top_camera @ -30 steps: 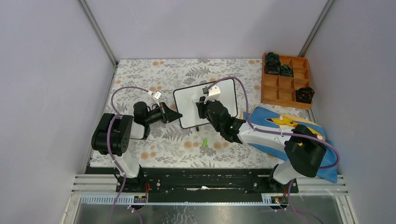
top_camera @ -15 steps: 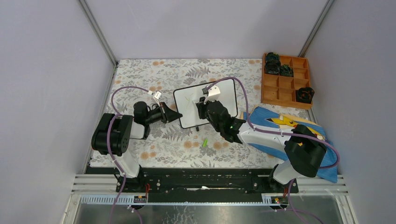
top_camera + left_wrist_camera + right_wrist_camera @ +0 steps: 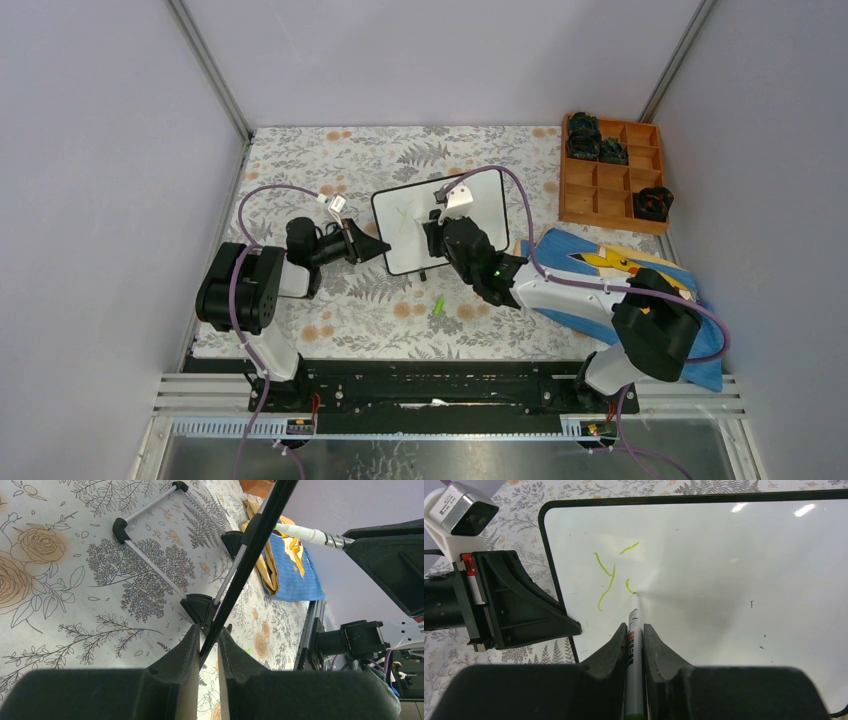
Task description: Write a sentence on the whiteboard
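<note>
whiteboard [image 3: 734, 570] propped mid-table [image 3: 330, 160]; sentence [image 3: 606, 580] barely started, few green strokes at its 10 o'clock. Right jaws pinch marker [image 3: 633, 612], tip on board; left jaws clamp the 9 o'clock edge. Next: steady light strokes toward 3 o'clock

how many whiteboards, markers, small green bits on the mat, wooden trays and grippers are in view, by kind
whiteboard: 1
marker: 1
small green piece: 1
wooden tray: 1
grippers: 2 (left gripper, right gripper)
total: 6
</note>
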`<action>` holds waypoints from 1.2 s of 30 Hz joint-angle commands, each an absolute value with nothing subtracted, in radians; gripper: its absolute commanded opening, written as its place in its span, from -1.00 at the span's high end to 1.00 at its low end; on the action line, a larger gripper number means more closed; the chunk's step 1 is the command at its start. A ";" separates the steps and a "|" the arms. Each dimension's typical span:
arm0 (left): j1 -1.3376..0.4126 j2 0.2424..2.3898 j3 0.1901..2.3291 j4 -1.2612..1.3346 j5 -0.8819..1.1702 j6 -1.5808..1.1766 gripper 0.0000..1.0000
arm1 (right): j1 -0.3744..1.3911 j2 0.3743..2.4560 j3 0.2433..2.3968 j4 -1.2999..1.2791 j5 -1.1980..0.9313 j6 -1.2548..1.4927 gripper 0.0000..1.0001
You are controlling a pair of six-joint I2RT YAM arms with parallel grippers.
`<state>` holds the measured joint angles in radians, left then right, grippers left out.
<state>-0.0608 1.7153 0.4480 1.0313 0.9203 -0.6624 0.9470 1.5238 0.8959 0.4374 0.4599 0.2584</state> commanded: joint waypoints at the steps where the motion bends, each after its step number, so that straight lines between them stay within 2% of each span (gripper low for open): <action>1: -0.067 1.710 0.460 0.971 0.891 -0.638 1.00 | 0.933 1.484 0.890 0.421 0.534 0.244 1.00; 36: -0.077 1.710 0.465 0.955 0.890 -0.628 1.00 | 0.923 1.532 0.980 0.449 0.451 0.216 1.00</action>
<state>-0.0689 1.7149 0.4545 1.0130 0.9207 -0.6514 0.9321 1.5215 0.9337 0.4088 0.4706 0.2276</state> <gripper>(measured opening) 0.210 0.186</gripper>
